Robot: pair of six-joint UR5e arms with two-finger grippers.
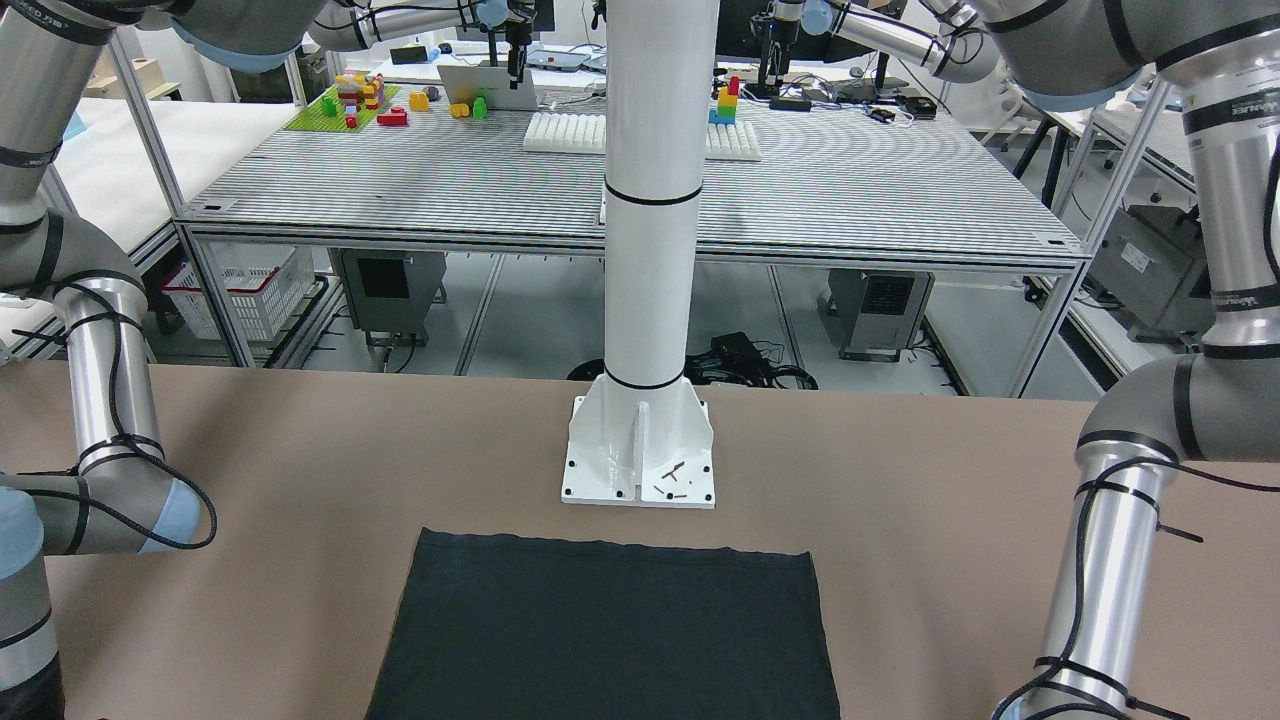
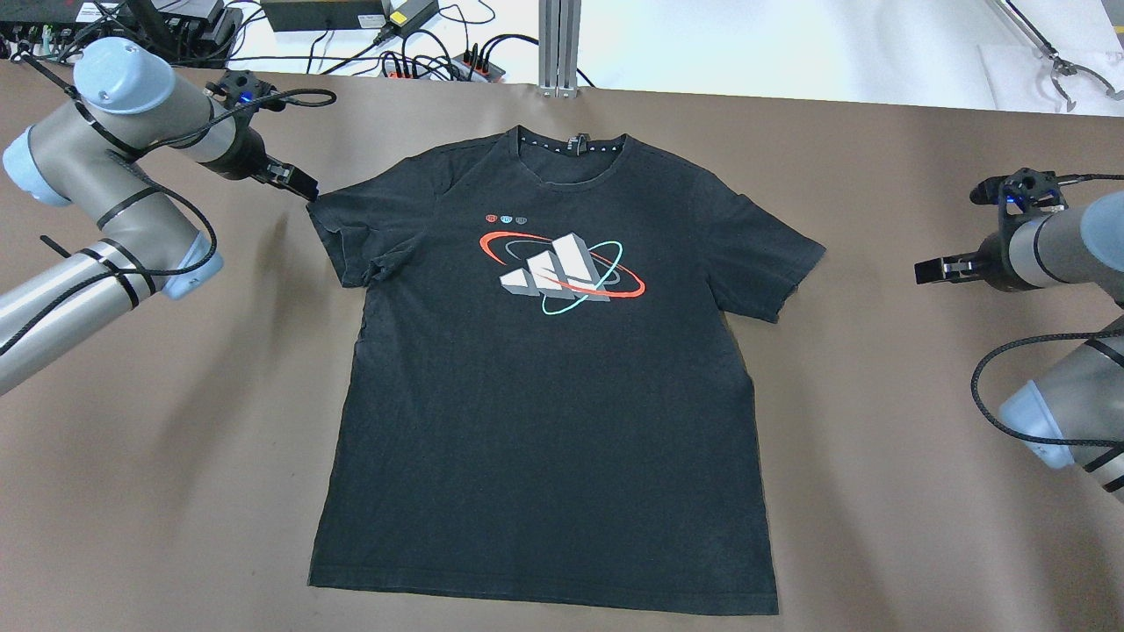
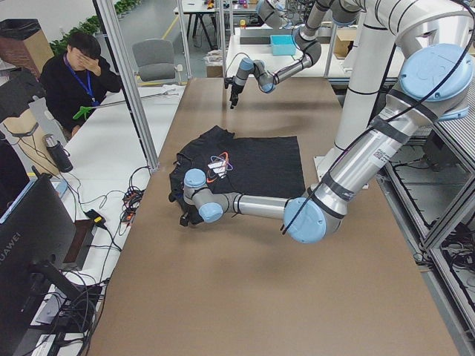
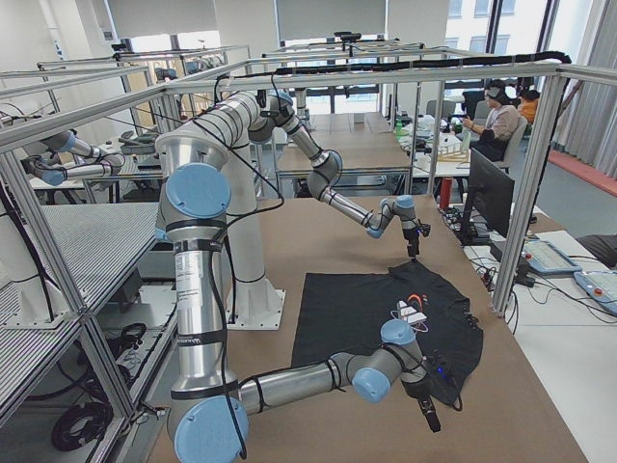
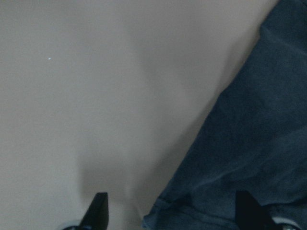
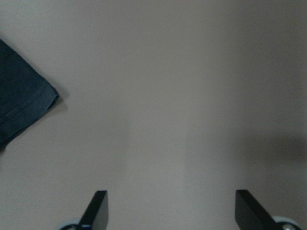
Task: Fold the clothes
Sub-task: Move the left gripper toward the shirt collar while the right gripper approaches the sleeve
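Black T-shirt (image 2: 544, 412) lies flat on the brown table (image 2: 887, 456), print up (collar away from the robot). Left gripper (image 2: 299, 183) sits at the hem of one sleeve (image 2: 351, 237) with its jaws wide apart, gripping nothing. Right gripper (image 2: 931, 270) is equally spread and empty; it hovers over bare table, apart from the other sleeve (image 2: 773, 263).
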